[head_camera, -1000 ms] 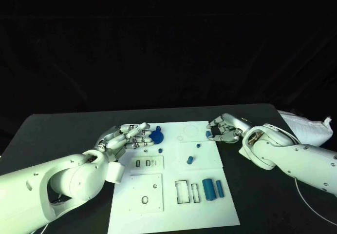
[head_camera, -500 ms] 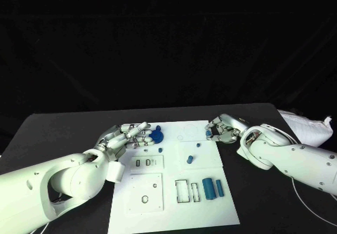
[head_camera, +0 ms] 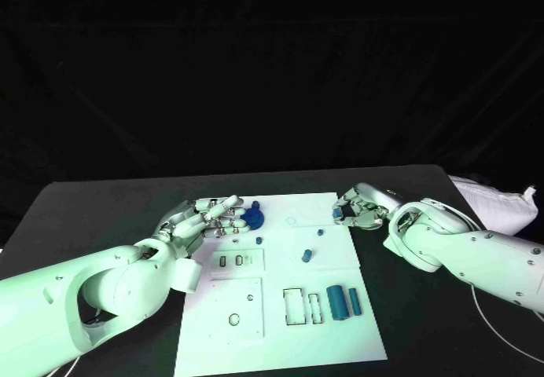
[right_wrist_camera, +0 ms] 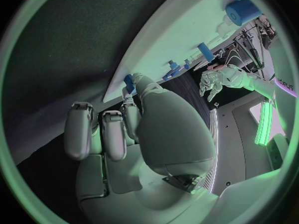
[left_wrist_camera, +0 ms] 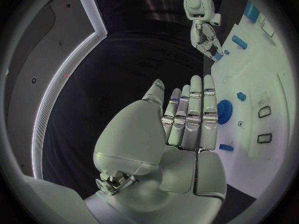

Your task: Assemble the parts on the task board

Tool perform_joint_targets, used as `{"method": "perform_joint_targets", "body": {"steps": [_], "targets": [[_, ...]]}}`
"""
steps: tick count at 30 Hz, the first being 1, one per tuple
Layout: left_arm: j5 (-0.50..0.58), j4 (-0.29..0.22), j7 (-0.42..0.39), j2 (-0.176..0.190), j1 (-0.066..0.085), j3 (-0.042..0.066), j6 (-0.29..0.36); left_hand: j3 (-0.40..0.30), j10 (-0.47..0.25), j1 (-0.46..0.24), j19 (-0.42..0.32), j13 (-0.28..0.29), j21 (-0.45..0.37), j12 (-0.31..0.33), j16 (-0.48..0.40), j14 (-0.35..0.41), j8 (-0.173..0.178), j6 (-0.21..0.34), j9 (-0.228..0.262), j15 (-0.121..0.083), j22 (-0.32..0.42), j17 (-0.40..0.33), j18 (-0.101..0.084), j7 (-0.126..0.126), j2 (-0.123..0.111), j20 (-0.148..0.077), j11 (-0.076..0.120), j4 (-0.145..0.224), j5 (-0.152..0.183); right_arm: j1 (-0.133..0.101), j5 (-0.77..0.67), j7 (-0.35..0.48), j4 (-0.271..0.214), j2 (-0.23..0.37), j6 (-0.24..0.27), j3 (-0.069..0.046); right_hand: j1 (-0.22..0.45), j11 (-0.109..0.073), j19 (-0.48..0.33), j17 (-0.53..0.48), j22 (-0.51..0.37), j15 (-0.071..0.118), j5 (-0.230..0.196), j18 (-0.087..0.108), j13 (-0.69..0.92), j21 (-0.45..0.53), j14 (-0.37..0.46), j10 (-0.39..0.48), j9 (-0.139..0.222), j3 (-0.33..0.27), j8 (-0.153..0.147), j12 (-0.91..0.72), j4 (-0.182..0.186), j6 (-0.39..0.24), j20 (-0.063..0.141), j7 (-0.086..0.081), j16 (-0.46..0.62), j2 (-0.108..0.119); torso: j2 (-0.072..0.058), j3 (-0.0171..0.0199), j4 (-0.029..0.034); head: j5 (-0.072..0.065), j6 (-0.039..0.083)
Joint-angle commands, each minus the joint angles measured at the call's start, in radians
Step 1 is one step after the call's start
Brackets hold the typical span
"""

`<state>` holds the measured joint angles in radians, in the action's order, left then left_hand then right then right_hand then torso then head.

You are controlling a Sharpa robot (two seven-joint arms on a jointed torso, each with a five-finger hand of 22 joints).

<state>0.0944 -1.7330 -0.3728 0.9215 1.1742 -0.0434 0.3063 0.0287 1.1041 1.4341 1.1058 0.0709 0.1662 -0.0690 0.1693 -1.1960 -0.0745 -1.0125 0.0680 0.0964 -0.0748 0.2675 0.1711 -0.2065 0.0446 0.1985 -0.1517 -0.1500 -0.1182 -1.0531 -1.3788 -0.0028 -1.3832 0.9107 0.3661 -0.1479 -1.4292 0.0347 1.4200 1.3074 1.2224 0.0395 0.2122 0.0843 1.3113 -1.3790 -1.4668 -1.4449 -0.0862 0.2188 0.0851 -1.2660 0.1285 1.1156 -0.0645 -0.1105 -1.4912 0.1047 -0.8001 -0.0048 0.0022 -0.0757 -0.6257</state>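
Note:
The white task board [head_camera: 284, 275] lies in the middle of the black table. My left hand [head_camera: 207, 222] hovers at the board's far left corner, holding nothing, its fingers [left_wrist_camera: 194, 112] straight and stretched toward a blue gear [head_camera: 254, 216] that stands on the board. At the board's far right edge my right hand [head_camera: 358, 207] pinches a small blue part [right_wrist_camera: 128, 79] between thumb and fingertip. A small blue peg [head_camera: 321, 232], a blue piece [head_camera: 306, 255] and two blue cylinders [head_camera: 344, 301] lie on the board.
The board has two small slots [head_camera: 233, 260], rectangular cut-outs [head_camera: 300, 307] and a round hole [head_camera: 233, 320]. A white cloth [head_camera: 494, 203] lies at the table's right edge, with a thin cable [head_camera: 490, 318] running near my right arm.
My right hand has stayed in place with the small part still pinched. My left hand has barely moved.

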Motion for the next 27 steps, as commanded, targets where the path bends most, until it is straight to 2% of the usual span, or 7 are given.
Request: {"method": "perform_joint_targets", "body": {"steps": [1,9,13,17,20,22,27], "targets": [[0.0,-0.001,-0.004,-0.001,0.0,0.0,-0.022,0.002,-0.005,0.013,-0.001,0.0,-0.003,0.004,-0.003,0.007,0.007,0.003,0.001,-0.001,0.001,0.001,0.011,-0.001,0.0,0.005,0.001,0.006,-0.004,0.002,0.002,-0.012,0.002,-0.001,-0.02,0.0,-0.001,-0.013,0.003,0.164,0.003,0.007,-0.004,-0.015,0.06,-0.008,-0.083,-0.011,-0.002,0.009,0.006,-0.008,0.0,0.015,0.003,0.003,-0.005,-0.016,0.0,-0.0005,0.0005,-0.001,-0.002],[0.0,-0.001,-0.005,-0.002,0.0,0.0,-0.022,0.002,-0.005,0.013,-0.001,0.0,-0.003,0.004,-0.003,0.007,0.007,0.003,0.001,-0.001,0.001,0.001,0.011,-0.001,0.0,0.005,0.001,0.006,-0.004,0.002,0.015,-0.015,-0.001,-0.004,-0.006,0.0,0.002,-0.023,0.004,0.167,0.011,0.016,-0.009,-0.016,0.066,-0.013,-0.084,-0.016,-0.008,0.017,0.016,-0.015,-0.003,0.047,0.01,0.017,-0.007,-0.031,0.0,0.0005,0.0007,0.0,-0.003],[0.0,0.0,-0.005,-0.002,0.0,0.0,-0.021,0.002,-0.005,0.013,-0.001,0.0,-0.003,0.004,-0.003,0.007,0.007,0.003,0.001,-0.001,0.001,0.001,0.011,-0.001,0.0,0.005,0.001,0.006,-0.004,0.002,0.022,-0.024,-0.006,-0.006,0.018,-0.003,0.006,-0.028,0.004,0.167,0.012,0.02,-0.015,-0.016,0.068,-0.014,-0.083,-0.018,-0.01,0.019,0.021,-0.017,-0.004,0.06,0.014,0.023,-0.006,-0.037,0.0,-0.0003,0.0021,-0.001,-0.001],[0.0,0.0,-0.006,-0.001,0.0,0.0,-0.019,0.002,-0.005,0.013,-0.001,0.0,-0.003,0.004,-0.003,0.007,0.007,0.003,0.001,-0.001,0.001,0.001,0.011,-0.001,0.0,0.005,0.001,0.006,-0.004,0.001,0.035,-0.072,-0.025,-0.01,0.05,-0.01,0.022,-0.03,0.004,0.162,0.015,0.022,-0.021,-0.016,0.067,-0.016,-0.082,-0.018,-0.011,0.013,0.021,-0.016,0.003,0.063,0.017,0.025,-0.003,-0.038,0.001,0.0001,0.0018,0.008,-0.003],[0.0,-0.001,-0.006,0.003,0.0,0.0,-0.017,0.002,-0.006,0.013,-0.001,0.0,-0.004,0.005,-0.004,0.007,0.007,0.004,0.001,-0.001,0.001,0.002,0.011,-0.001,0.0,0.005,0.0,0.007,-0.004,0.001,0.031,-0.121,-0.063,-0.013,0.07,-0.019,0.038,-0.031,0.005,0.158,0.017,0.023,-0.028,-0.017,0.066,-0.017,-0.081,-0.018,-0.01,0.008,0.018,-0.014,0.011,0.061,0.018,0.025,0.001,-0.038,0.001,0.0009,0.0038,0.01,0.001],[0.0,-0.001,-0.007,0.005,0.0,0.0,-0.017,0.002,-0.006,0.013,-0.001,0.0,-0.004,0.005,-0.004,0.007,0.007,0.004,0.001,-0.001,0.001,0.002,0.011,-0.001,0.0,0.005,0.0,0.007,-0.004,0.0,0.016,-0.153,-0.096,-0.016,0.079,-0.024,0.038,-0.031,0.005,0.158,0.018,0.023,-0.029,-0.017,0.067,-0.018,-0.082,-0.019,-0.01,0.008,0.017,-0.015,0.012,0.061,0.019,0.025,0.0,-0.041,0.003,-0.0001,0.0057,0.01,0.0],[0.0,0.011,-0.011,0.007,0.0,0.0,-0.018,0.002,-0.006,0.013,-0.001,0.0,-0.004,0.005,-0.004,0.007,0.007,0.004,0.001,-0.001,0.001,0.002,0.011,-0.001,0.0,0.005,0.0,0.007,-0.004,-0.002,-0.036,-0.216,-0.167,-0.031,0.069,-0.03,0.035,-0.033,0.005,0.157,0.018,0.025,-0.021,-0.017,0.066,-0.018,-0.081,-0.018,-0.01,0.01,0.016,-0.012,0.006,0.062,0.02,0.027,0.001,-0.04,0.012,-0.0062,0.0131,0.018,-0.01]]}}
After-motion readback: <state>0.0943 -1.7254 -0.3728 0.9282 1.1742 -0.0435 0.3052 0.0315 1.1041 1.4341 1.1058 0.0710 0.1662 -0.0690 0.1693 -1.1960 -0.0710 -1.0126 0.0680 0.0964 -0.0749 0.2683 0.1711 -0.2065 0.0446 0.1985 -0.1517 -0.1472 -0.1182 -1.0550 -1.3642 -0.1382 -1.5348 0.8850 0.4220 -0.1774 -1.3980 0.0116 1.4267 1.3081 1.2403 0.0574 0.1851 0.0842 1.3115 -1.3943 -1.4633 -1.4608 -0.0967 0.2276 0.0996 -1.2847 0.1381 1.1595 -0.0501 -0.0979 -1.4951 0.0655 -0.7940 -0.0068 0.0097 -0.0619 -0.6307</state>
